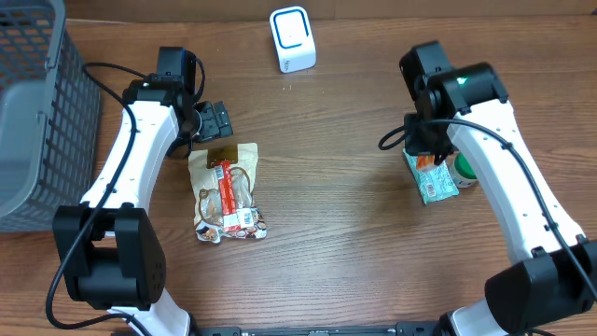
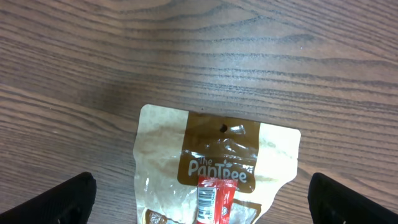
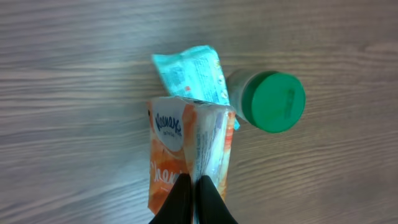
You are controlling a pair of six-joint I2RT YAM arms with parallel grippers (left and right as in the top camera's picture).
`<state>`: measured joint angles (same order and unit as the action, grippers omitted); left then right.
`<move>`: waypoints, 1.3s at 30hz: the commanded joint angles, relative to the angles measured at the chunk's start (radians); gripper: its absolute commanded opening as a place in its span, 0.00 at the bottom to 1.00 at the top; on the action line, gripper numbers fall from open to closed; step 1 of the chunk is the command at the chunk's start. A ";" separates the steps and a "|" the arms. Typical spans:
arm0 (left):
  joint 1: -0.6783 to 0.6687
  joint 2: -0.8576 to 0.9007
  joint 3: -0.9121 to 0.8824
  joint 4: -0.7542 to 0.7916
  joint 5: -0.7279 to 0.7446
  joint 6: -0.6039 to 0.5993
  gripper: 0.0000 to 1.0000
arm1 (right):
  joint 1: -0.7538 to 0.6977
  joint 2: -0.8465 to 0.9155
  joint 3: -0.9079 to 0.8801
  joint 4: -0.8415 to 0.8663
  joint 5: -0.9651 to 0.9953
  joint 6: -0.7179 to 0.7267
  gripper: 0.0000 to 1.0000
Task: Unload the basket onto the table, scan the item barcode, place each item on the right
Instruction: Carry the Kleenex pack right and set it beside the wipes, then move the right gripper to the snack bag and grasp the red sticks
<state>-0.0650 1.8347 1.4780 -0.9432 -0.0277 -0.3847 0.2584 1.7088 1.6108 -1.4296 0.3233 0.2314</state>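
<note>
Kleenex pack, the orange one, is what I take to be the item for scanning. It hangs in the air over the right side of the counter, directly under my right end effector. In the right wrist view the fingers are pressed together on a fold of its wrapper. That is a thin pinch on slippery film, so I would handle it gently.

A teal packet lies on the counter below the pack. A green-capped bottle stands right beside the packet. I would keep the pack raised so nothing drags along or tips the bottle.

The white scanner stands near the far edge, well apart from the pack and to its left. I cannot see a barcode from here, so I would carry the pack across slowly. Then I would turn the wrist until the printed side faces the scanner window, and hold it steady there instead of sweeping past.

My left end effector hangs with fingers wide apart over the top of a snack pouch, gripping nothing. I would keep it parked there, clear of the right arm's path.
</note>
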 commanded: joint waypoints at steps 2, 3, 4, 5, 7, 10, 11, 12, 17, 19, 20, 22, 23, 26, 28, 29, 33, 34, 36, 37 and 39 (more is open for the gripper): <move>-0.002 -0.011 0.011 0.002 -0.006 0.019 1.00 | -0.033 -0.005 -0.126 0.088 0.039 0.011 0.04; -0.002 -0.011 0.011 0.002 -0.006 0.019 1.00 | -0.034 -0.005 -0.146 0.106 0.039 0.008 0.04; -0.002 -0.011 0.011 0.002 -0.006 0.019 1.00 | -0.034 -0.005 -0.169 0.129 0.042 0.004 0.07; -0.002 -0.011 0.011 0.002 -0.006 0.019 1.00 | -0.034 -0.005 -0.186 0.148 0.045 0.004 0.13; -0.002 -0.011 0.011 0.002 -0.006 0.019 1.00 | -0.034 -0.005 -0.214 0.185 0.047 0.004 0.20; -0.002 -0.011 0.011 0.002 -0.006 0.019 1.00 | -0.034 -0.003 -0.238 0.225 0.046 0.005 0.42; -0.002 -0.011 0.011 0.001 -0.006 0.019 1.00 | -0.034 -0.003 -0.243 0.241 0.041 0.005 0.45; -0.002 -0.011 0.011 0.002 -0.006 0.019 1.00 | -0.034 -0.003 -0.247 0.259 0.027 0.013 0.50; -0.002 -0.011 0.011 0.002 -0.006 0.019 1.00 | -0.033 -0.002 -0.249 0.365 -0.339 0.061 0.61; -0.002 -0.011 0.011 0.002 -0.006 0.019 1.00 | -0.028 -0.001 -0.251 0.413 -0.529 0.062 0.61; -0.002 -0.011 0.011 0.002 -0.006 0.019 1.00 | -0.020 -0.001 -0.256 0.447 -0.623 0.062 0.60; -0.002 -0.011 0.011 0.002 -0.006 0.019 1.00 | 0.008 0.000 -0.266 0.512 -0.739 0.066 0.57; -0.002 -0.011 0.011 0.002 -0.006 0.019 1.00 | 0.026 0.003 -0.266 0.531 -0.757 0.083 0.54; -0.002 -0.011 0.011 0.002 -0.006 0.019 1.00 | 0.105 0.005 -0.266 0.583 -0.758 0.138 0.48; -0.002 -0.011 0.011 0.002 -0.006 0.019 1.00 | 0.172 0.005 -0.266 0.623 -0.758 0.141 0.41; -0.002 -0.011 0.011 0.002 -0.006 0.019 1.00 | 0.208 0.005 -0.266 0.643 -0.758 0.141 0.39; -0.002 -0.011 0.011 0.002 -0.006 0.019 1.00 | 0.362 0.006 -0.266 0.708 -0.658 0.196 0.38; -0.002 -0.011 0.011 0.002 -0.006 0.019 1.00 | 0.396 0.007 -0.266 0.721 -0.623 0.206 0.38; -0.002 -0.011 0.011 0.002 -0.006 0.019 1.00 | 0.477 0.011 -0.266 0.752 -0.537 0.219 0.38; -0.002 -0.011 0.011 0.002 -0.006 0.019 1.00 | 0.533 0.020 -0.266 0.775 -0.480 0.219 0.38; -0.002 -0.011 0.011 0.002 -0.006 0.019 1.00 | 0.591 0.035 -0.266 0.803 -0.426 0.219 0.38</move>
<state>-0.0647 1.8347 1.4780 -0.9436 -0.0277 -0.3847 0.7685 1.7161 1.3521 -0.6559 -0.2501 0.4240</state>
